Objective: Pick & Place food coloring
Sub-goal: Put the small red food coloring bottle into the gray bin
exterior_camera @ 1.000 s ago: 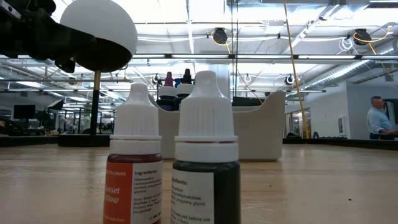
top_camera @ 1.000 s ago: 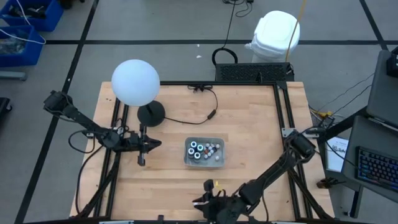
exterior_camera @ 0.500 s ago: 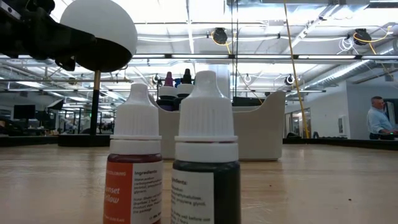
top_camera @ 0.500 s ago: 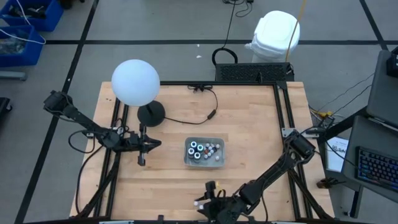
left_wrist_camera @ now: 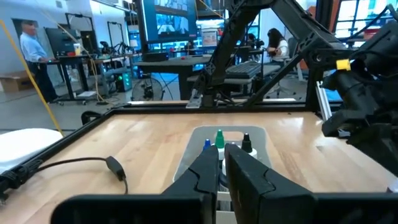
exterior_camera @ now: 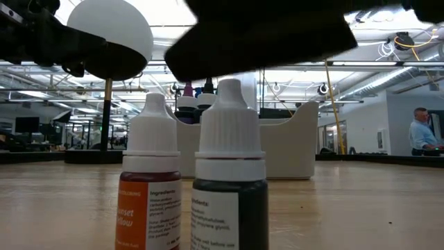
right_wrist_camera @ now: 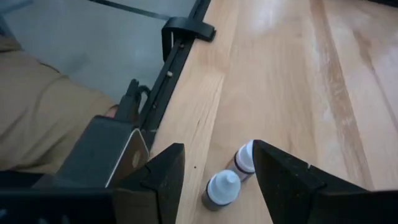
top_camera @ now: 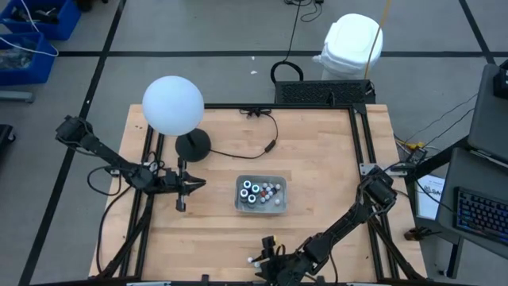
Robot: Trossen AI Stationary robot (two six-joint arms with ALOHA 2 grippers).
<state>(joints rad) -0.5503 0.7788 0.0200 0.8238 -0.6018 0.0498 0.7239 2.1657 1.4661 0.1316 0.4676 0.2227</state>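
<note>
a: where's the food coloring?

b: most of it sits in the clear tray mid-table, white caps and ringed pots packed together. two more bottles stand upright just beside each other at the near edge: an orange-bodied bottle and a dark-bodied bottle. they're also visible from the right wrist.

a: why out there, apart from the tray?

b: my guess is they've been set down as placed items, or are waiting their turn; i can't tell which.

a: and the right gripper?

b: it hangs over that pair with its fingers partly open and nothing between them. the bottles show in the gap but aren't touched. in the low view its dark bulk looms over the caps.

a: the left gripper?

b: parked left of the tray, near the lamp, pointing toward the tray. fingers nearly together, holding nothing.
</note>
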